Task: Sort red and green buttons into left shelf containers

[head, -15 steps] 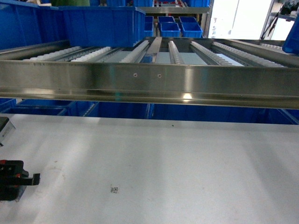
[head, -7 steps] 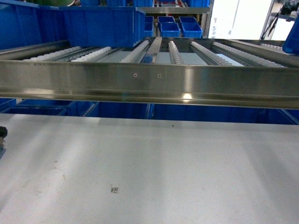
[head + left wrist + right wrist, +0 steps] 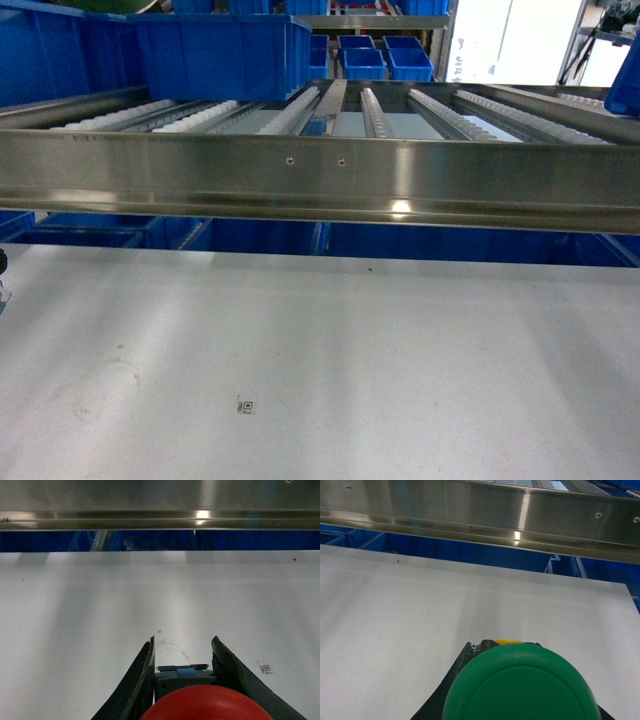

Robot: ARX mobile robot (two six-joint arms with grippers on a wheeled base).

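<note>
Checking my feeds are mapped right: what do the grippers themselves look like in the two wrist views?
In the left wrist view, the left gripper has two black, curved fingers tapering to narrow tips, with a grey block and a small blue tab between them. In the right wrist view, little of the right gripper shows: a black finger edge and a yellow tab. No cables or markings are visible on the grippers.

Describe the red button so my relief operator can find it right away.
Start at the long steel shelf rail above the white table. Drop to the bottom of the left wrist view: the red button sits between the left claw's black fingers. Its domed red cap distinguishes it from the green button at the right claw.
</note>
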